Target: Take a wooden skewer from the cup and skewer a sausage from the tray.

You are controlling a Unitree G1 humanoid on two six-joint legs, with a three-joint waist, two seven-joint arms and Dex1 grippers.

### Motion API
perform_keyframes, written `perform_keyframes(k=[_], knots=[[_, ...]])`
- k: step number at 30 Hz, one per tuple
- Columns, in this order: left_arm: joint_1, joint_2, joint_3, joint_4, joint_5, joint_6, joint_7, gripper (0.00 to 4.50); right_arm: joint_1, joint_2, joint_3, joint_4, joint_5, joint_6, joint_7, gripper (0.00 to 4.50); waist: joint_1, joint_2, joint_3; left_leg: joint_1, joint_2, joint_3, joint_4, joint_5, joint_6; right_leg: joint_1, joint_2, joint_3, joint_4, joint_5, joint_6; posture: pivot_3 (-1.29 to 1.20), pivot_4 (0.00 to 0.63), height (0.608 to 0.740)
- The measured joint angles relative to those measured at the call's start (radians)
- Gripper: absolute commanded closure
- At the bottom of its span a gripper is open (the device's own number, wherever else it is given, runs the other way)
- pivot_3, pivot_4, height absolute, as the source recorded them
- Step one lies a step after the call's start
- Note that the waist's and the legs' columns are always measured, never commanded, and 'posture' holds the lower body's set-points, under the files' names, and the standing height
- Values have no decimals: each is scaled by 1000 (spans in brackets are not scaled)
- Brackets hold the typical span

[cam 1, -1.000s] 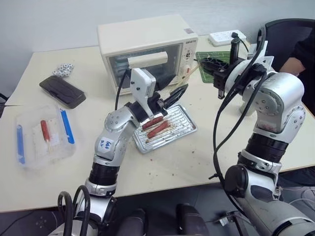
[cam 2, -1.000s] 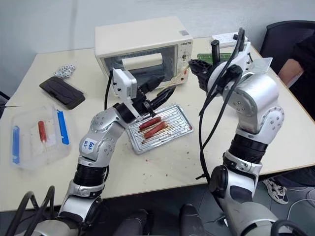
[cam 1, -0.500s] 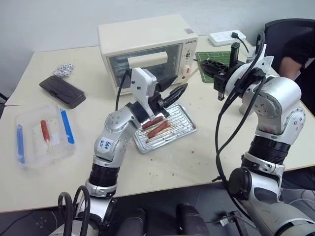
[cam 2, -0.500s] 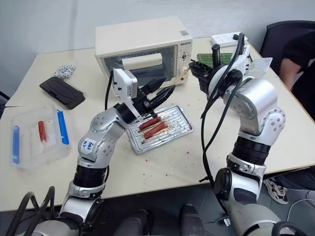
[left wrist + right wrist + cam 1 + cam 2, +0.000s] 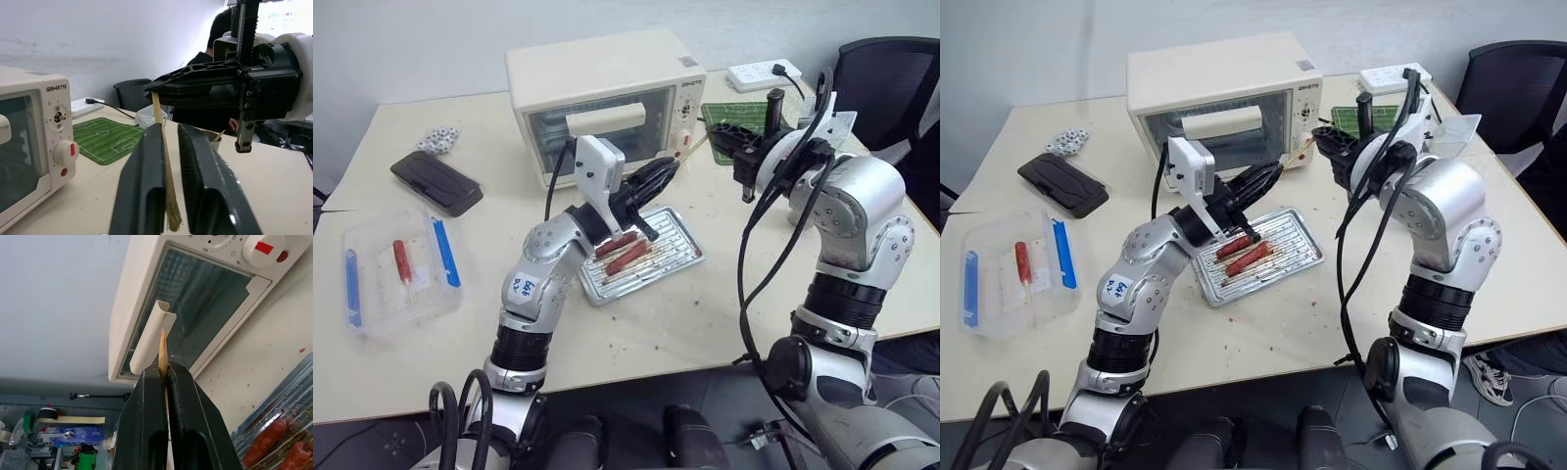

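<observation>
skewer: we see the wooden skewer (image 5: 159, 122) bridging both claws above the tray (image 5: 677, 257) | axis: slanting up toward right claw (image 5: 152, 90), which pinches it | left claw (image 5: 168, 147): narrowed around its lower end

You face a cream desk (image 5: 724, 294) against a pale grey wall (image 5: 431, 39), a black office chair (image 5: 886, 78) at its far right corner.

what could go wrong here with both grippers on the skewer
1. The right gripper is shut on the thin wooden skewer while the left gripper closes around its other end; if the two pull out of line, the stick could bend or snap.
2. The left gripper's fingers are not clearly clamped yet. If the right lets go early, the skewer could drop onto the tray and sausages.
</observation>
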Motion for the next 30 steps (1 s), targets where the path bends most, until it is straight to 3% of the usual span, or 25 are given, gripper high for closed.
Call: perform_keyframes(k=[4,15,23,30], knots=[[0,4,-1,0,0,0,0,1899,0,7,8,-13,0,-19,-16,4500,0,0,0,0,0,0,0,0,0,0,0,0,0,0,0,0,150,740],[-11,-12,-10,44,28,-20,4,1899,-1,11,34,-14,0,-46,-20,4500,0,0,0,0,0,0,0,0,0,0,0,0,0,0,0,0,150,740],[-21,-21,-2,44,27,-24,3,4311,-1,11,34,-16,0,-50,-20,4500,-1,0,0,0,0,0,0,0,0,0,0,0,0,0,0,0,150,740],[-21,-18,11,44,25,-23,6,4449,-1,11,36,-23,3,-51,-20,4500,0,0,0,0,0,0,1,0,0,0,0,0,0,0,0,0,150,740]])
